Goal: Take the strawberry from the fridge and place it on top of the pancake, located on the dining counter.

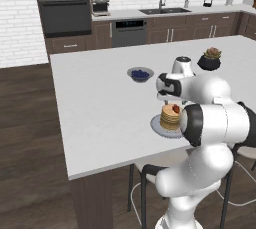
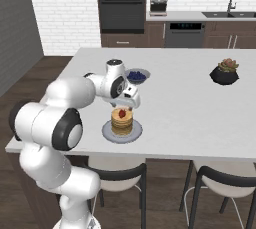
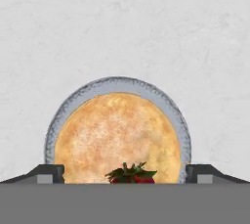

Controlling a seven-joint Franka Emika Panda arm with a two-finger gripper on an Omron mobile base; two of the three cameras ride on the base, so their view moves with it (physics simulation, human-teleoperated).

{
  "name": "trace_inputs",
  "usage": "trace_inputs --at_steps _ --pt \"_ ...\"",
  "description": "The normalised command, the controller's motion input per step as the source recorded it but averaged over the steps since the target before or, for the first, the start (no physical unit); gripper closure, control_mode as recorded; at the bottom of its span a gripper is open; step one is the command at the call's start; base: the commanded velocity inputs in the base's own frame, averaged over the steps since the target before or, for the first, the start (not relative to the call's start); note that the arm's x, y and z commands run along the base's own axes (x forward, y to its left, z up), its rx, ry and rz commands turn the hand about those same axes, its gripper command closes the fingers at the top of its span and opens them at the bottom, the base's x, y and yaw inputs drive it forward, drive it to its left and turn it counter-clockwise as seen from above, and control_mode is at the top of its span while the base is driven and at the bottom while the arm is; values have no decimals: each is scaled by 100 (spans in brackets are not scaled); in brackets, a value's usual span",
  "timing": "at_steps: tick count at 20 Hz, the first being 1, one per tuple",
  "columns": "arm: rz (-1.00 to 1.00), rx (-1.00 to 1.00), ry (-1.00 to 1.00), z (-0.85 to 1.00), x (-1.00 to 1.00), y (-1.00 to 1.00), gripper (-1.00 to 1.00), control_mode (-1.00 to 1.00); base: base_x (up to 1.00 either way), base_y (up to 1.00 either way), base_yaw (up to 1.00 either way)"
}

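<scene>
Left base view: I see the strawberry [image 1: 175, 108] sitting on top of the pancake [image 1: 170, 117], which is stacked on its pale plate [image 1: 156, 125] near the front edge of the desk [image 1: 100, 103]. My arm's big elbow joints block much of the plate from this side, so the end effector itself is hard to pick out here. The bowl of blue berries [image 1: 140, 74] sits further back, apart from the plate; a potted succulent [image 1: 210, 59] stands well off to the right.

Right base view: cleaner angle. The end effector [image 2: 126, 106] hangs just above the pancake [image 2: 121, 121], pointing down over it. The strawberry [image 2: 121, 113] rests on the stack's top, red against tan, not between the fingers as far as I can judge. Plate [image 2: 107, 132] lies near the desk's [image 2: 180, 103] near edge, which puts it within easy reach from the stool side. Berry bowl [image 2: 136, 76] is behind the wrist.

Hand view: looking straight down. Fingertips [image 3: 46, 173] stand spread wide, one at each lower corner, with the strawberry [image 3: 132, 173] lying free between them on the pancake [image 3: 117, 137], toward its near rim rather than centred. Plate rim [image 3: 117, 82] rings it evenly. I read this as ready to grasp: fruit not yet held, and a straight move down onto it looks next.
</scene>
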Motion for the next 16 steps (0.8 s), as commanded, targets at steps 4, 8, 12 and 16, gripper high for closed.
trace_inputs --at_steps 4,8,12,16 --pt "7 -14 -2 60 -87 30 -100 -100 0 0 0" --pt "16 -28 -1 57 -100 56 -100 -100 0 0 0" --pt "17 -27 0 64 -100 57 -100 -100 0 0 0" --pt "17 -18 0 54 -100 46 -100 -100 0 0 0"
